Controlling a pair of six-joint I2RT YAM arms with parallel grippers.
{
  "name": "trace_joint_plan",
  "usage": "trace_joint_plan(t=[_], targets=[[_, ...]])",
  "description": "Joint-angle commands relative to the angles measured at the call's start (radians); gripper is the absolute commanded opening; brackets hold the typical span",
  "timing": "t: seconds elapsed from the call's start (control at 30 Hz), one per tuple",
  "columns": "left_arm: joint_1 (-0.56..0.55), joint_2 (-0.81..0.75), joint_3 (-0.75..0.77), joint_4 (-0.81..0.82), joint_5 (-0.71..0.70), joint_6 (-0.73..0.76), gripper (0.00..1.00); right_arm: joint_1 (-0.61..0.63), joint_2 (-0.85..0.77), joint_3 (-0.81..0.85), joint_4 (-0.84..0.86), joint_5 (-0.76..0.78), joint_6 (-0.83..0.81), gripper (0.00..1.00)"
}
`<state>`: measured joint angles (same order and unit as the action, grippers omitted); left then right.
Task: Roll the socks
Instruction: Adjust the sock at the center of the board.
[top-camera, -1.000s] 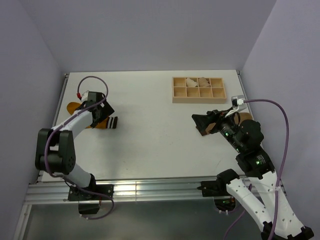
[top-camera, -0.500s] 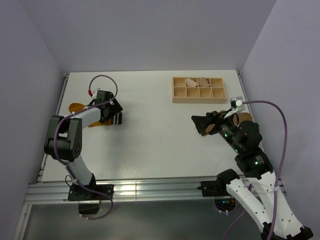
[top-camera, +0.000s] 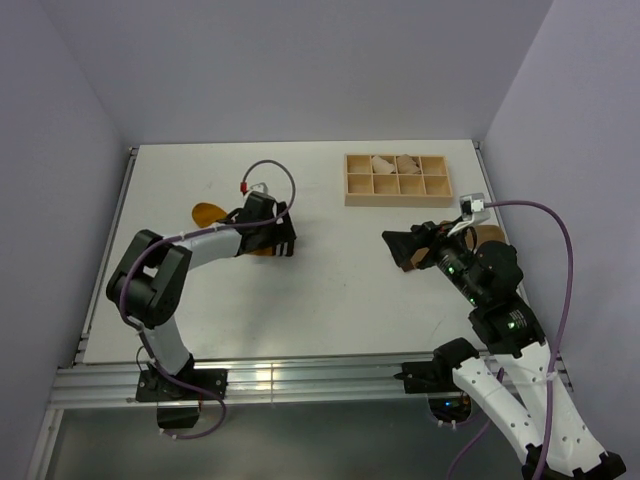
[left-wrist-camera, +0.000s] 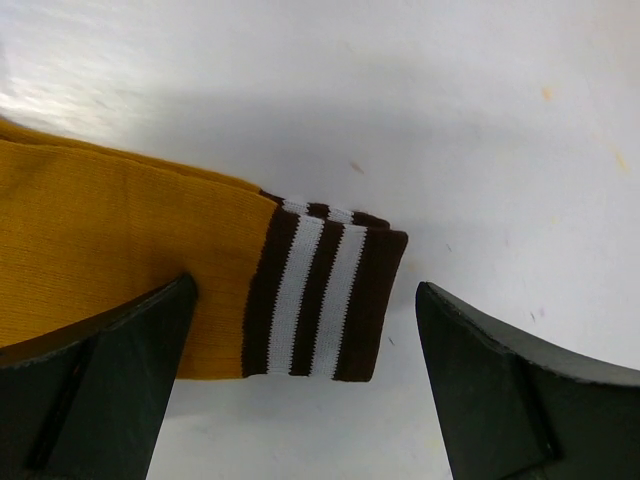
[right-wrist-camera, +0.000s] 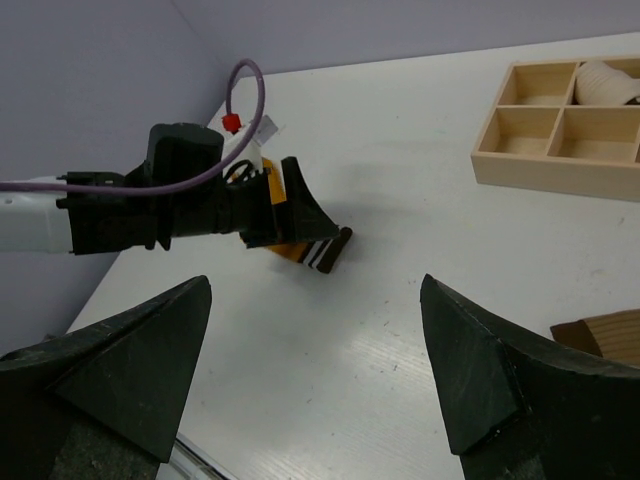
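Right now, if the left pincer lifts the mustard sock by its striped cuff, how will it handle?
Probably floppy: the mustard sock is thin ribbed knit lying flat, so it should droop below the striped cuff. Likely light; no bulk shows. The cuff looks thicker, probably the surest grip for the open left pincer.

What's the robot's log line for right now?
left claw: open, straddling striped cuff | right claw: open, empty | mustard sock: flat, unrolled | tan sock: beside right claw

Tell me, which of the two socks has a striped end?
The mustard-orange fabric sock, lying under the open left tool: its cuff has dark-brown and white stripes. The tan-brown fabric sock near the right tool shows only plain brown.
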<state>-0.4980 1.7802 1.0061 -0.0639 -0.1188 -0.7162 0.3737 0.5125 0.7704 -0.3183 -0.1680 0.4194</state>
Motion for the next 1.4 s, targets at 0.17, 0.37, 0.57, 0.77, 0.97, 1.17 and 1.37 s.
trace_joint_plan(t=[0.17,0.37,0.57,0.77,0.97,1.17,1.37], targets=[[-0.216,-0.174,-0.136,-0.152,0.03,-0.009,0.99,0.007,0.024,-0.02,0.07,-0.042,0.009,0.91],[-0.238,-0.415,-0.094,-0.278,-0.194,-0.048,1.0,0.007,0.07,-0.029,0.108,-0.102,0.015,0.9],[-0.108,-0.415,-0.017,-0.301,-0.286,-0.04,1.0,0.019,0.124,-0.046,0.134,-0.14,0.004,0.87],[0.085,-0.265,0.02,-0.186,-0.242,-0.074,0.97,0.071,0.176,-0.056,0.127,-0.14,-0.022,0.82],[0.128,-0.059,0.11,-0.064,-0.193,0.023,0.98,0.099,0.195,-0.075,0.13,-0.133,-0.03,0.81],[0.131,0.093,0.181,-0.021,-0.137,0.095,0.98,0.11,0.196,-0.089,0.127,-0.122,-0.034,0.81],[0.131,0.157,0.192,0.041,-0.053,0.135,0.98,0.116,0.205,-0.106,0.14,-0.116,-0.031,0.81]])
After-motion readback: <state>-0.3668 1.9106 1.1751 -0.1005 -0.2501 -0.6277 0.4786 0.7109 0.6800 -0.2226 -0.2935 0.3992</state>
